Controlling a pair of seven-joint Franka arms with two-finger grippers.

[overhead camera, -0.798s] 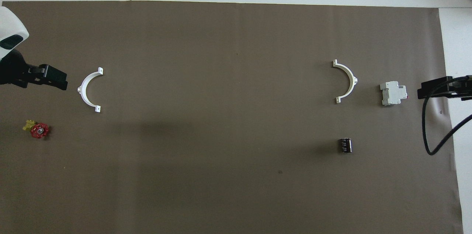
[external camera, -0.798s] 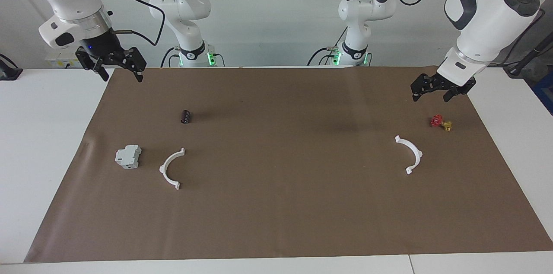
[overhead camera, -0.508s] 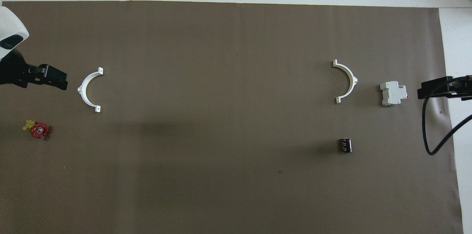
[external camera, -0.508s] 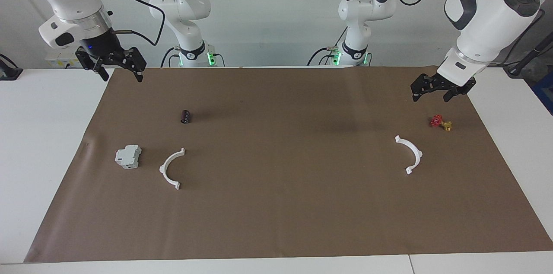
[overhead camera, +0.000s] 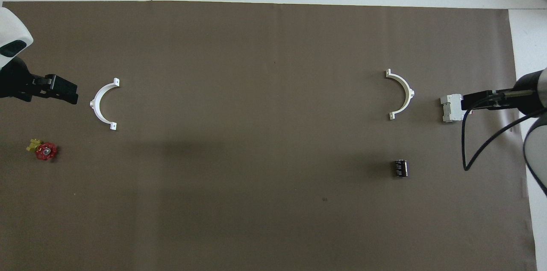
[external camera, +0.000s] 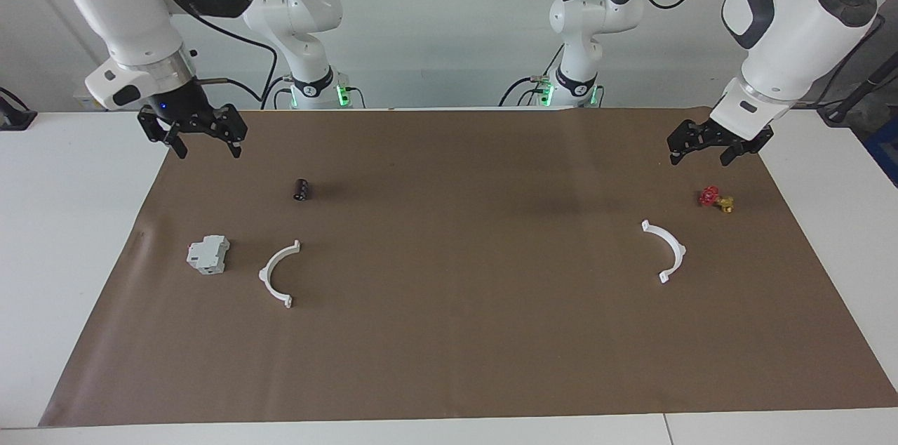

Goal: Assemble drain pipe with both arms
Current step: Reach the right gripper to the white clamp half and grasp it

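The drain pipe lies as two separate white half-rings on the brown mat. One half-ring [external camera: 267, 271] [overhead camera: 409, 93] is toward the right arm's end, beside a grey block. The other half-ring [external camera: 678, 250] [overhead camera: 94, 102] is toward the left arm's end. My right gripper [external camera: 207, 149] [overhead camera: 470, 101] hangs open in the air over the mat's edge, holding nothing. My left gripper [external camera: 699, 158] [overhead camera: 70, 93] hangs open over the mat near a red valve, also holding nothing. Neither gripper touches a half-ring.
The grey block [external camera: 208, 254] [overhead camera: 449, 110] sits by the right-arm half-ring, its edge covered by the right gripper in the overhead view. A small black cylinder [external camera: 302, 189] [overhead camera: 400, 168] lies nearer to the robots. A red and yellow valve [external camera: 714, 198] [overhead camera: 45, 150] lies near the left gripper.
My right gripper has come down and moved in over the mat, now overlapping the grey block from above. The left arm and all objects have stayed put.
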